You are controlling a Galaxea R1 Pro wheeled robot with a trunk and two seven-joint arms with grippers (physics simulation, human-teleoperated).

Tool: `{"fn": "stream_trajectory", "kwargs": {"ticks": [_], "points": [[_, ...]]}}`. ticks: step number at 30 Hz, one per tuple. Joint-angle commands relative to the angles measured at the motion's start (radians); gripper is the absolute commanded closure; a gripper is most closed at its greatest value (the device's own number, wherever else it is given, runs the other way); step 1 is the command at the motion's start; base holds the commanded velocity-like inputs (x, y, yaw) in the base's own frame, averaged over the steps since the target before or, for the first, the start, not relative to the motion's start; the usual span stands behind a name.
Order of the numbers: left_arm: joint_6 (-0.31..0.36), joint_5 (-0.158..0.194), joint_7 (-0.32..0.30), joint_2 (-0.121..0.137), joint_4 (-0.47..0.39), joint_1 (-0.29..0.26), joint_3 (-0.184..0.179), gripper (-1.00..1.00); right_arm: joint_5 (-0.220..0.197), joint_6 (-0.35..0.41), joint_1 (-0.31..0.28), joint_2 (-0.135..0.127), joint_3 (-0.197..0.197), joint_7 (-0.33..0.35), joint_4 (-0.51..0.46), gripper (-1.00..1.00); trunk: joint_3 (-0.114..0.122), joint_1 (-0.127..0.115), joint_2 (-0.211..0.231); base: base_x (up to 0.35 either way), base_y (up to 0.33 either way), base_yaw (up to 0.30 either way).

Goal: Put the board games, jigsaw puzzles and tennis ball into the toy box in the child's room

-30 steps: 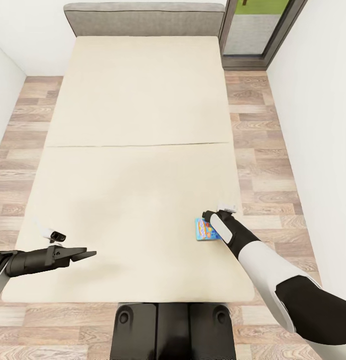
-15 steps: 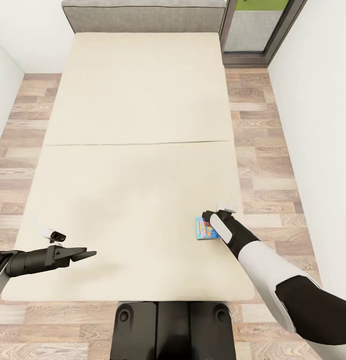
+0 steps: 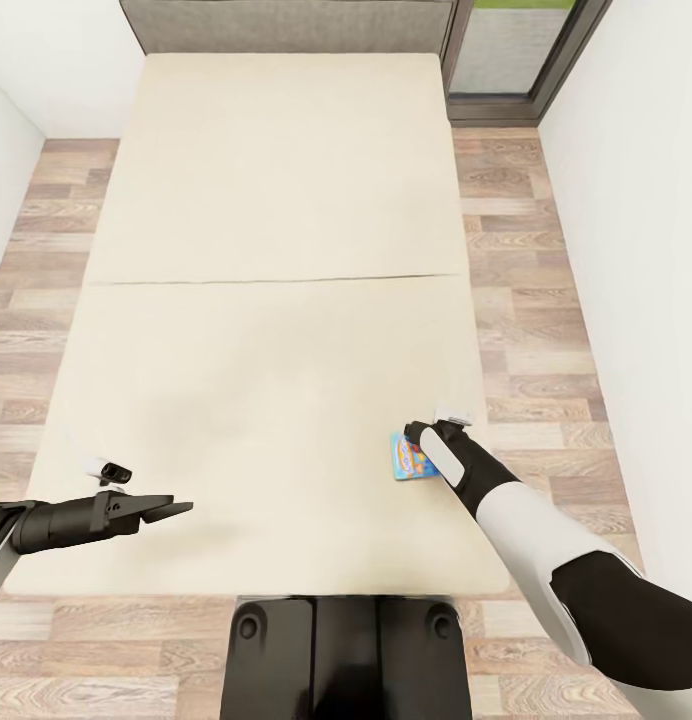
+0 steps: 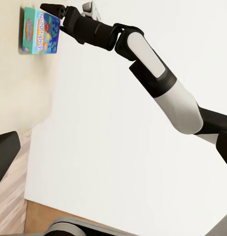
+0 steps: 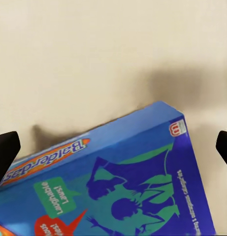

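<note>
Right wrist view: board game [image 5: 118, 177] lies between spread right end effector [image 5: 113, 147] fingers.

board game [image 3: 410, 458]: blue-and-orange flat box, "Balderdash" print | laid flat, face up | near right edge of beige bed [image 3: 276, 330]

Even, bright, shadowless-looking light fills the room, with daylight showing green through the window [image 3: 516, 45] at the far right. The bed [image 3: 276, 300] carries only faint grey smudges of shade near the arms. In the right wrist view a soft dark shadow spreads on the mattress beside the sharply printed blue game box [image 5: 118, 182]. Wall and floor lines splay outward toward the head view's edges. No glare or blur.
</note>
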Motion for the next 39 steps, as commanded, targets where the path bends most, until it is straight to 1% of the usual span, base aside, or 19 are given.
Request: {"fn": "stream_trajectory", "kwargs": {"ticks": [1, 13, 39], "points": [[0.011, 0.0, -0.003, 0.001, 0.0, 0.0, 0.0, -1.0, -0.007, 0.004, -0.001, -0.001, 0.007, -0.008, -0.001, -1.0, -0.001, 0.0, -0.002, -0.124, 0.0, 0.0], [0.011, 0.002, -0.003, 0.001, -0.001, 0.0, 0.0, -1.0, -0.007, 0.004, -0.001, 0.0, 0.007, -0.008, -0.001, -1.0, -0.001, 0.0, -0.002, -0.032, 0.0, 0.0], [0.011, 0.002, -0.003, 0.001, -0.001, 0.0, 0.0, -1.0, -0.007, 0.004, -0.001, -0.001, 0.008, -0.008, -0.001, -1.0, -0.001, 0.0, -0.002, -0.091, 0.0, 0.0]]}}
